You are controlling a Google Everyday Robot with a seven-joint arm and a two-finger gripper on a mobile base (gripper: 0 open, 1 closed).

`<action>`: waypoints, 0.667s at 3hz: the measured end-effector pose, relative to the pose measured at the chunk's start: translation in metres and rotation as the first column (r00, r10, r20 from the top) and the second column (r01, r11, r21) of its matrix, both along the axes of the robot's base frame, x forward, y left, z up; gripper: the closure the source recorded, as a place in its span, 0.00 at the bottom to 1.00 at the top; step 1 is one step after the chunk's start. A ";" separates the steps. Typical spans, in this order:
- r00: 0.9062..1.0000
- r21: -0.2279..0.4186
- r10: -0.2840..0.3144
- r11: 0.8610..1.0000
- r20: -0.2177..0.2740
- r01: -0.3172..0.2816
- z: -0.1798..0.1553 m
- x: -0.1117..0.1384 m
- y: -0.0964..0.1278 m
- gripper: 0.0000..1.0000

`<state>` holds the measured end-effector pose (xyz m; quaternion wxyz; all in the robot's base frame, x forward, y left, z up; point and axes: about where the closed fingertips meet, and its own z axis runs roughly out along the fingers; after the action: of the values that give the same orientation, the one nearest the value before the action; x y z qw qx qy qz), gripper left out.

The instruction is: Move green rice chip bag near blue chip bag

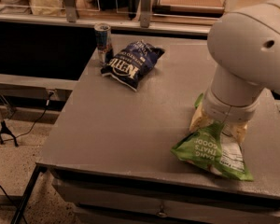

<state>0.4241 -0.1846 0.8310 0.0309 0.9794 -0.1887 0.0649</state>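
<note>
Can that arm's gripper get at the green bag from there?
Probably yes: the gripper sits right over the green rice chip bag at its top end, nothing between them; the blue Kettle chip bag and can lie well away.
</note>
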 end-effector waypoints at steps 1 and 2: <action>1.000 0.000 0.000 1.000 0.003 0.000 0.001 0.000 0.000 1.00; 1.000 0.010 0.011 1.000 0.014 -0.011 0.006 0.002 0.003 1.00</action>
<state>0.4266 -0.1821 0.8366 0.0243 0.9801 -0.1839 0.0710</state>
